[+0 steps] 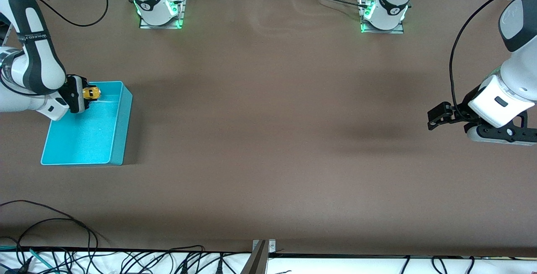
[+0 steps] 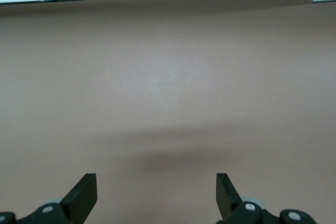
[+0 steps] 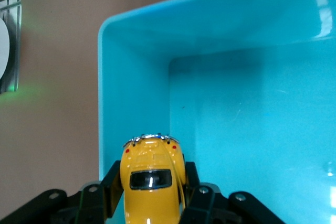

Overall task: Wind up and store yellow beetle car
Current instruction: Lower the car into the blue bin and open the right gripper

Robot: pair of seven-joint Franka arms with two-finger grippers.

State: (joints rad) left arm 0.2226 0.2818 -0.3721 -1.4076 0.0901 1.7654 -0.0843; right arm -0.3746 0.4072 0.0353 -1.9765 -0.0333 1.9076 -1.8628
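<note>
At the right arm's end of the desk (image 1: 268,139) stands one turquoise bin (image 1: 119,131), about midway between the edge where the arm bases stand and the front camera's edge. Over the bin's corner that lies toward the bases hangs the right gripper (image 1: 89,94), shut on the one yellow car (image 1: 91,93). The right wrist view shows the car (image 3: 152,182) pinched by its sides between the two black fingers (image 3: 195,195), its rounded end pointing out from the gripper over the bin's rim (image 3: 105,98) and its dark window facing up. The car is in the air, just above the rim, not touching the bin floor. The bin holds nothing else.

There are two arms, two grippers, one car and one bin. The left gripper (image 1: 440,118) waits over bare desk near the left arm's end. Its fingers (image 2: 84,195) stand wide apart and hold nothing, with only brown desk below them in the left wrist view.

Between the bin and the left gripper the desk lies open along its whole middle. Loose black cables hang past the front camera's edge, and one more lies on the desk at the corner beside the right arm's base.
</note>
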